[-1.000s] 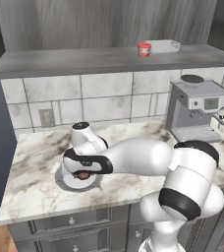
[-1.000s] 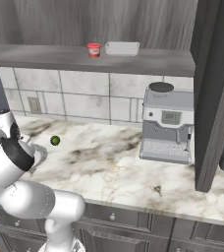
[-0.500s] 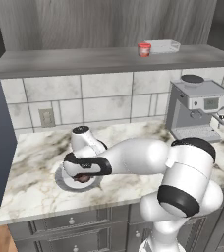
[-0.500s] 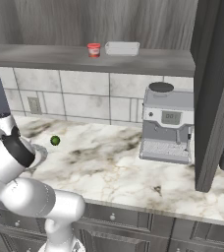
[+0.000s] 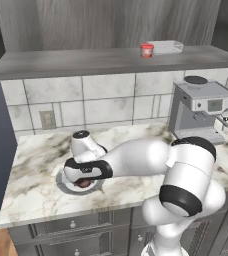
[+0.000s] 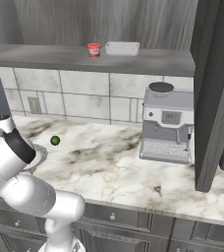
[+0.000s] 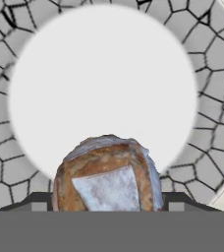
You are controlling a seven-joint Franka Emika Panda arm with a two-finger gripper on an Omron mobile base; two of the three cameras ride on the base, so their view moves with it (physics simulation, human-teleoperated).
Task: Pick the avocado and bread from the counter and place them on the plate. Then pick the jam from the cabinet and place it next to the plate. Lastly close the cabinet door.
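My gripper (image 5: pixel 82 182) hangs low over the plate (image 5: pixel 64 184) at the counter's (image 5: pixel 33 197) left end, shut on the bread (image 5: pixel 81 183). In the hand view the brown, crusty bread (image 7: pixel 109 174) sits between the two fingertips (image 7: pixel 39 204), above the near edge of the plate's white centre (image 7: pixel 104 83). The avocado (image 6: pixel 55 141) lies on the marble counter (image 6: pixel 109 167), to the right of the arm. On the open cabinet's shelf stands the red jam (image 5: pixel 146 50) (image 6: pixel 94 49). The cabinet door (image 6: pixel 217 93) stands open at the right.
A white tray (image 5: pixel 166 47) (image 6: pixel 122 47) sits beside the jam on the shelf. A coffee machine (image 5: pixel 201 107) (image 6: pixel 167 123) stands on the right part of the counter. My own white arm stretches across the counter's front.
The hand has sunk slightly toward the plate with the bread still in it. Nothing else has moved.
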